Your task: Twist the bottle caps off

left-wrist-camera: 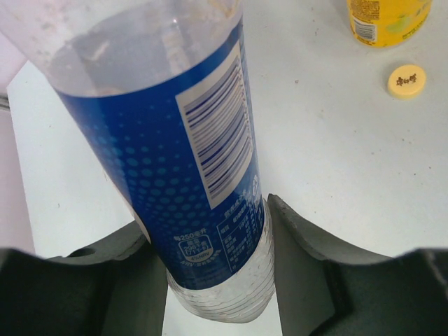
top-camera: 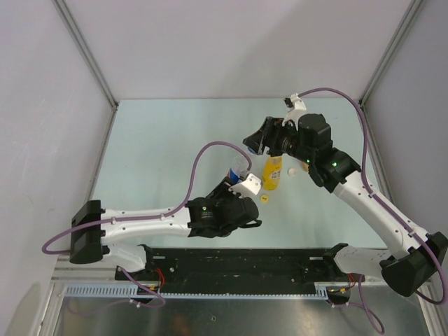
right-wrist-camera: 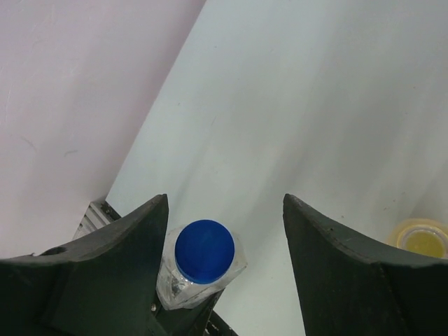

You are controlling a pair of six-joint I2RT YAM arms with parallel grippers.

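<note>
Your left gripper [left-wrist-camera: 210, 234] clamps the clear bottle [left-wrist-camera: 175, 140] low on its body, and the yellow cap [left-wrist-camera: 407, 80] lies loose on the table [top-camera: 161, 133] nearby. Your right gripper [right-wrist-camera: 225, 203] stands spread around the blue cap [right-wrist-camera: 204, 250], not closed on it. The yellow bottle [top-camera: 273, 173] stands just beside the clear one, and the table runs on to the far wall.

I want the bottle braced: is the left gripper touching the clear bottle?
Touching. The left wrist view shows the left gripper closed on the clear bottle, a finger against each side with no gap.
</note>
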